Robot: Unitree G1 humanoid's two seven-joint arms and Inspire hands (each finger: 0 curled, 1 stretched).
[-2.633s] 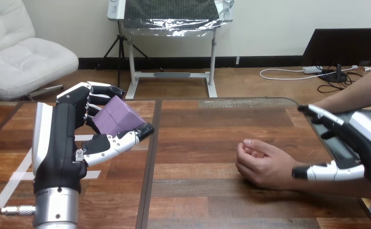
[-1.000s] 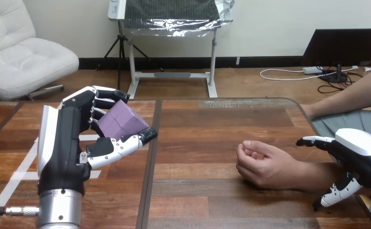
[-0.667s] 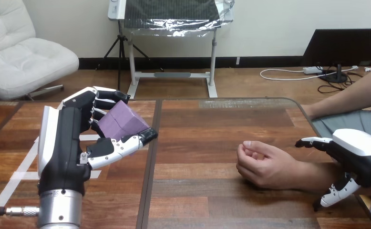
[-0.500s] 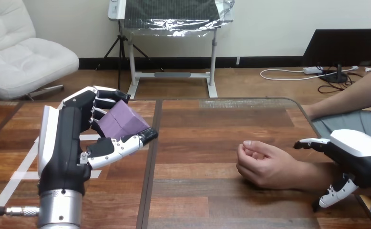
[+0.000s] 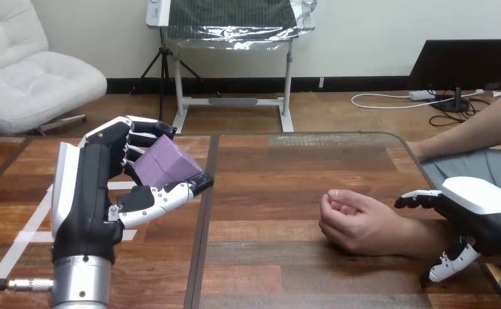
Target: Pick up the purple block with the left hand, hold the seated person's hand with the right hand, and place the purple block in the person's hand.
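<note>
My left hand (image 5: 90,193) is raised over the table's left part, shut on the purple block (image 5: 164,166), which sits tilted between its fingers and thumb. The person's hand (image 5: 351,222) rests on the table at the right, loosely curled, with its forearm running off to the right. My right hand (image 5: 476,212) lies over that forearm just behind the wrist. Its fingers (image 5: 415,199) reach out past the forearm's far side and its thumb (image 5: 446,265) points down on the near side. I do not see them closed round the forearm.
The wooden table (image 5: 267,193) has a dark seam running front to back near the block, and white tape marks (image 5: 26,235) at the left. Its right edge (image 5: 422,167) runs close beside my right hand.
My right hand has come down from above onto the person's forearm and crept slightly left over the last second. My left hand has stayed in place with the block.
</note>
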